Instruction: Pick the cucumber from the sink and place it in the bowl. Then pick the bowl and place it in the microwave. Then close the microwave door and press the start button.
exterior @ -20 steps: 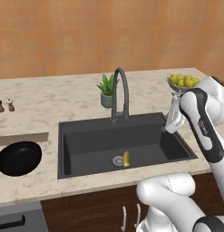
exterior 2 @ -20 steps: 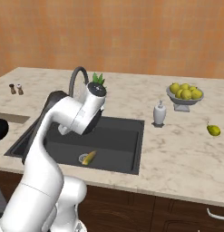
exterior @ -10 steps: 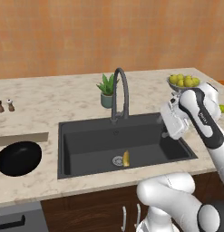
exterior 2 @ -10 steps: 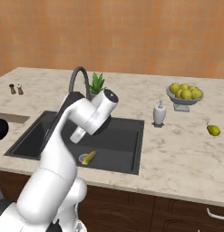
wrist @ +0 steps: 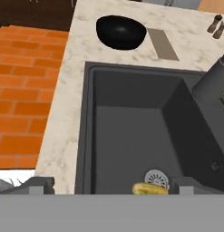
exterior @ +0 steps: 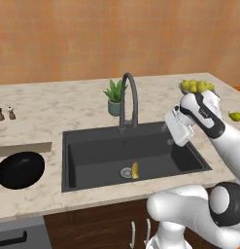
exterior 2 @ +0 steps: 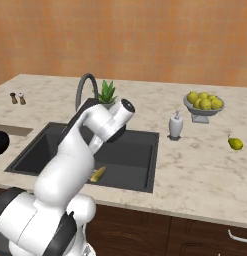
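lying at the sink's (exterior: 141, 151) lower middle, the cucumber (exterior: 135, 170) is a short yellow piece beside the drain (exterior: 125, 171); hand view adds the black bowl (wrist: 121, 31) at top; gripper (exterior: 169, 130) jaws: cannot tell

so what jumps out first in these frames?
The dark sink set in the pale counter, with a small yellow cucumber on its floor beside the drain. The white arm's gripper hangs over the sink's right end, and the black bowl sits on the counter left of the sink.
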Available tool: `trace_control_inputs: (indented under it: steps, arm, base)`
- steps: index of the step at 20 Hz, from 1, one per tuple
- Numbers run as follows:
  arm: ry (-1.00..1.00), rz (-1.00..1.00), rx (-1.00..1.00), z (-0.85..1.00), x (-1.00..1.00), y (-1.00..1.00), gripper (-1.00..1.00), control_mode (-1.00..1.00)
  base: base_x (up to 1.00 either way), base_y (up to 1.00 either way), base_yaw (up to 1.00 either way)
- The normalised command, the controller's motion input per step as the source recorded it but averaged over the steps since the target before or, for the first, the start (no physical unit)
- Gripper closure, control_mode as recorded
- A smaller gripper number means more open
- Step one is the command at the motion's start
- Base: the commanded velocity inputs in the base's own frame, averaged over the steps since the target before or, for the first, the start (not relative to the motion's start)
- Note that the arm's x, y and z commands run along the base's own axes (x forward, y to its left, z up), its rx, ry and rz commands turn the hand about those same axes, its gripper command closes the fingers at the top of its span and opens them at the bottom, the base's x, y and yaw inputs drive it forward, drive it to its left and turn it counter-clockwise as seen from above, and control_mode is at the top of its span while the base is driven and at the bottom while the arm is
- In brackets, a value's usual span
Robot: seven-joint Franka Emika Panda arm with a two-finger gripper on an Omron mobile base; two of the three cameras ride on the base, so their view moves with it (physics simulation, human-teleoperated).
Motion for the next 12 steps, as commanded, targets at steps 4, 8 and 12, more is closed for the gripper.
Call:
trace_control_inputs:
  steps: [4,8,12]
  arm:
    - [-0.22,0.15,0.0,-0.39,0.09,-0.16,-1.0,-1.0]
    - [-0.04,0.24,0.0,-0.43,0.11,-0.07,-1.0,-1.0]
    - [0.0,0.21,0.0,-0.39,0.19,-0.01,-1.0,-1.0]
  base:
    - [0.0,0.0,0.0]
    - [0.0,0.0,0.0]
    - [0.0,0.0,0.0]
